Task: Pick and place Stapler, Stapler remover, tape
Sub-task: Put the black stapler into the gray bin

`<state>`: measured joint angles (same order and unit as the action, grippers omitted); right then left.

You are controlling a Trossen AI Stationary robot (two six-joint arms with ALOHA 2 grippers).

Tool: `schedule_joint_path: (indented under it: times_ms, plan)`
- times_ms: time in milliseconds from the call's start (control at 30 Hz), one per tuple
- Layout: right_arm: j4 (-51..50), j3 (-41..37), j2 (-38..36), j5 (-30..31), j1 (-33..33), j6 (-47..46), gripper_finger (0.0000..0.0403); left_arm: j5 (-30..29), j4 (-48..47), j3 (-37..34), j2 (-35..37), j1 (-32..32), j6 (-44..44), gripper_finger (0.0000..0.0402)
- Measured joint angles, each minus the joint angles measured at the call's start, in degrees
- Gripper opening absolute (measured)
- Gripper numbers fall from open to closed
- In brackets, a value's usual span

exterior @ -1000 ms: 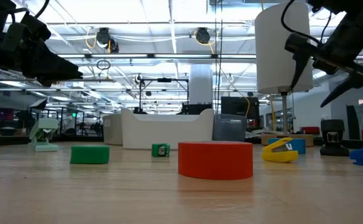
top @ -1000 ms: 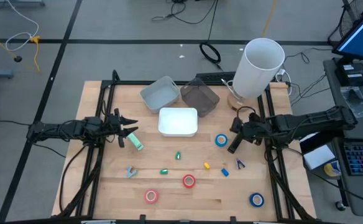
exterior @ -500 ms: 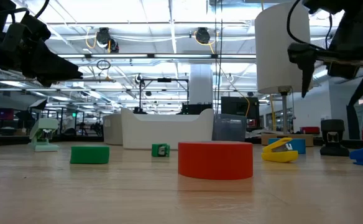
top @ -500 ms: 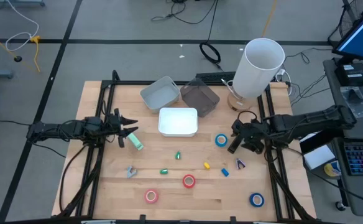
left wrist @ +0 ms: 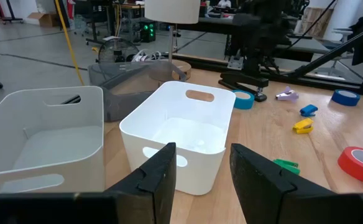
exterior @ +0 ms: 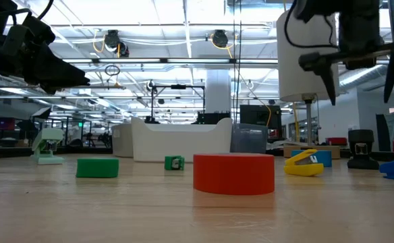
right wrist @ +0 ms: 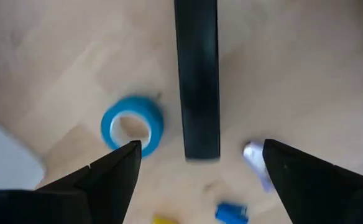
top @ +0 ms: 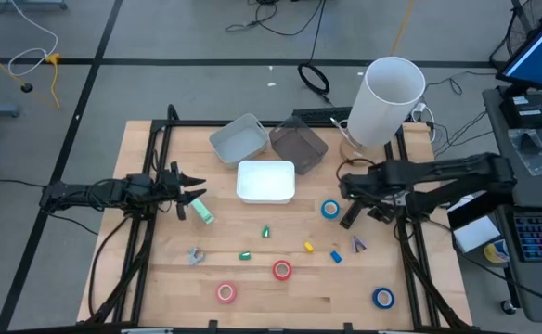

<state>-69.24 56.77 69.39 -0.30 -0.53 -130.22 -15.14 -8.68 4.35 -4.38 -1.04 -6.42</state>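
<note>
A: Two grippers logged. Right gripper (top: 353,192) hangs over the right half of the table with fingers spread wide, nothing between them. Directly beneath lies the black stapler (top: 350,215), flat on the wood.

B: Why that pose?

A: My judgement: it is lined up for a straight-down grasp. In the right wrist view the stapler's long body (right wrist: 197,81) runs between the two fingers, so closing would pinch it across its narrow width.

B: Left side?

A: Left gripper (top: 193,189) waits at the left of the table, facing the white bin (top: 266,197). Fingers (left wrist: 160,177) stand partly apart, holding nothing. A mint stapler (top: 202,214) lies just near of it.

B: Tape?

A: Blue tape roll (top: 330,210) lies just left of the black stapler, not touching. Red tape roll (top: 282,270) and pink tape roll (top: 225,293) sit toward the near edge; a second blue roll (top: 383,298) is at the near right corner. Purple stapler remover (top: 358,244) lies just near of the black stapler.

B: Obstructions?

A: The blue roll is close to one finger's path and could get nudged. Grey bin (top: 238,139), dark bin (top: 299,144) and tall white cylinder (top: 392,93) stand at the far side, clear of the descent.
</note>
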Motion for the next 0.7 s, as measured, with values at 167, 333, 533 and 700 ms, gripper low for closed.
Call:
schedule_joint_path:
  times_ms: [167, 333, 533, 700]
  plan:
    - [-0.7, 0.0, 3.7, -1.3, -2.6, 2.4, 0.0330, 0.0, 0.0, 0.0, 0.0, 0.0, 0.0, 0.0152]
    - [-2.0, -0.5, 6.5, -1.3, -4.3, 3.5, 0.0330, 0.0, 0.0, 0.0, 0.0, 0.0, 0.0, 0.0152]
    - [5.0, -6.1, 7.1, -1.1, -4.8, 3.6, 0.0330, 0.0, 0.0, 0.0, 0.0, 0.0, 0.0, 0.0152]
    - [15.3, -12.4, 6.9, 1.9, -4.8, 4.8, 0.0330, 0.0, 0.0, 0.0, 0.0, 0.0, 0.0, 0.0152]
